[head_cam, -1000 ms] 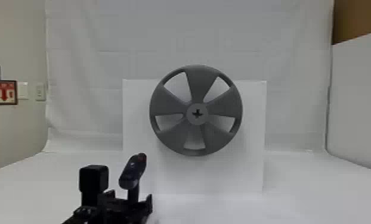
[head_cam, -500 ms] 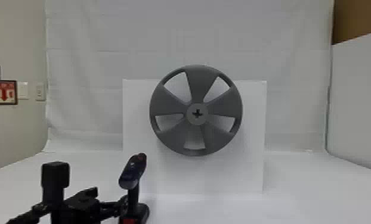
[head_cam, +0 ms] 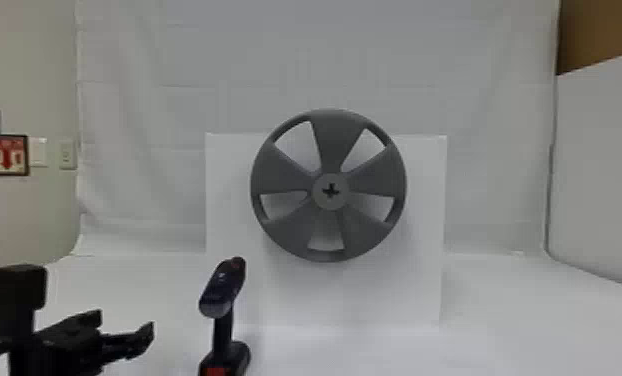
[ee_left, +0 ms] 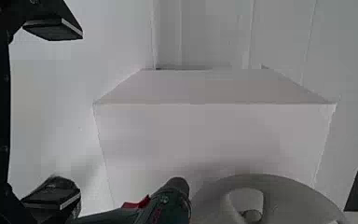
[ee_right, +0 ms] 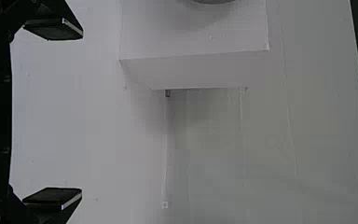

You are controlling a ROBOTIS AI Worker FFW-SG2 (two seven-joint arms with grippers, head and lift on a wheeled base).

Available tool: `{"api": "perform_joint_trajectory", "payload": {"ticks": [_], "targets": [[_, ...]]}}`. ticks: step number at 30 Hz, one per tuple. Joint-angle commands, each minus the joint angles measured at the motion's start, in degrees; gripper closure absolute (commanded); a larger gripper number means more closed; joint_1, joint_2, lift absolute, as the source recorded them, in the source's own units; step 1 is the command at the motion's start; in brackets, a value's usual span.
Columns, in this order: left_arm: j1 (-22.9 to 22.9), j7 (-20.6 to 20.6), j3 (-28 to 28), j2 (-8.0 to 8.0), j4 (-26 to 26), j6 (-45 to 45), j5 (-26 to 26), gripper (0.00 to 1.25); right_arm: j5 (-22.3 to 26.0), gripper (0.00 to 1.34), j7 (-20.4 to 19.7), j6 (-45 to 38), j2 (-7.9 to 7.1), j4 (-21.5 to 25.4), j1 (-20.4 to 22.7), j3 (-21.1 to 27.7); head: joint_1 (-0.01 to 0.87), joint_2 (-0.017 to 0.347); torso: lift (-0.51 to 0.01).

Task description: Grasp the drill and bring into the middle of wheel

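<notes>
The drill (head_cam: 225, 290) stands upright on the white table (head_cam: 525, 310), to the left of the wheel (head_cam: 337, 140) and nearer the robot. Its head is raised above its handle and base. The left end effector (head_cam: 125, 325) is just left of the drill in the head view, with a gap between them; its 2 fingers are wide apart and hold nothing. In the right wrist view, the right end effector (ee_right: 81, 113) also has its 2 fingers spread, with nothing between them. The grey wheel has 5 spokes and a cross-shaped hole at its centre, and is at the front of a white box (head_cam: 425, 290).
</notes>
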State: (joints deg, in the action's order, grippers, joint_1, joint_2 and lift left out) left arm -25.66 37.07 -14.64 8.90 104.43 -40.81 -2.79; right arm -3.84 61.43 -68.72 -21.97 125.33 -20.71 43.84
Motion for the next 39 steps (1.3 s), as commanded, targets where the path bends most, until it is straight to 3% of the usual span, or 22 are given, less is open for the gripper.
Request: {"api": "perform_joint_trajectory", "payload": {"ticks": [1,8,18,39], "targets": [[0.70,-2.97,-2.41,0.24,1.92,0.03,-0.82,0.10,0.15,0.11,-0.09,0.08,0.35,0.00,0.14,0.28,0.054,0.031,-0.403],[2.99,-12.46,-2.85,0.24,7.01,0.03,-1.08,0.10,0.15,0.11,0.00,0.52,1.49,0.00,0.49,0.81,0.054,0.031,-0.403],[5.01,-18.52,-2.68,0.24,10.53,-0.15,-1.08,0.10,0.24,0.11,0.00,0.69,2.11,0.62,0.58,0.98,0.054,0.031,-0.403],[6.77,-19.93,-2.24,0.15,11.67,-0.59,-3.89,0.10,0.41,0.11,0.00,-0.01,1.23,2.64,-0.30,0.98,0.054,0.031,-0.403]]}}
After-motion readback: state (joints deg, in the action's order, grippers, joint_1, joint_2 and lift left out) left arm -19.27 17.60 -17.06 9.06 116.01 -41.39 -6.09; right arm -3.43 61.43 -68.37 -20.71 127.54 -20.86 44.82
